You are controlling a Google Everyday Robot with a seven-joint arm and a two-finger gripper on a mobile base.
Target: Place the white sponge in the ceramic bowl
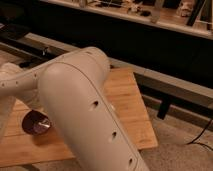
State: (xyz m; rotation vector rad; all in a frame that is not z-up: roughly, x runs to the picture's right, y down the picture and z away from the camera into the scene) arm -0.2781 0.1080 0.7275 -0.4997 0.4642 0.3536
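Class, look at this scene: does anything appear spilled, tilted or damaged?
Nothing stands out. The bowl sits upright on the table. The arm hides much of the table, and the gripper is out of view, leftward.

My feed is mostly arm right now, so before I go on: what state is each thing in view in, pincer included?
ceramic bowl: upright on the table, no sponge in its visible part.
white sponge: not in sight.
arm: bent across the table, blocking much of it.
pincer: hidden by the arm or off frame; not fully shut, most likely closed on something.
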